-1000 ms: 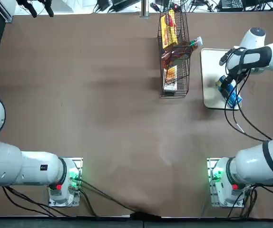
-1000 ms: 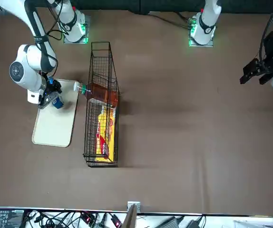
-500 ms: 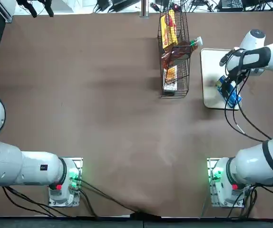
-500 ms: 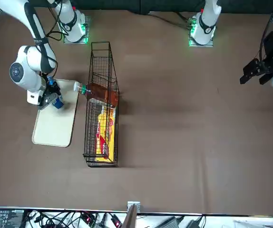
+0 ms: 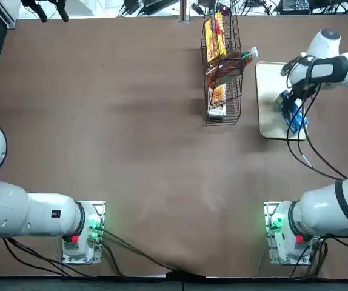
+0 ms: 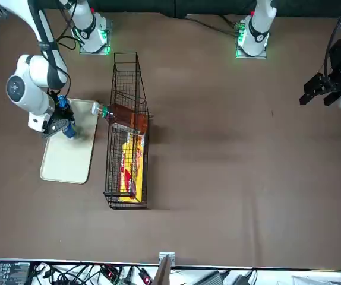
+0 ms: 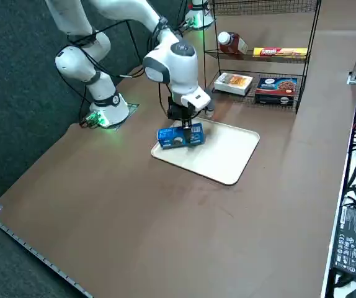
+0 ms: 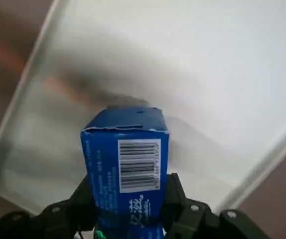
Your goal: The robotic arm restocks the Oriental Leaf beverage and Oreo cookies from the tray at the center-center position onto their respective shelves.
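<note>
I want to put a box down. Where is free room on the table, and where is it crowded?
The brown table is bare between the wire rack and the arm bases. The white tray is bare beyond the blue packet, held in the right gripper. The rack's tiers are crowded.

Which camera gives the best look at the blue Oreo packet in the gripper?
The right wrist view: the Oreo packet fills it, clamped in the right gripper. The right side view shows it above the tray; top and front views show only a blue sliver.
</note>
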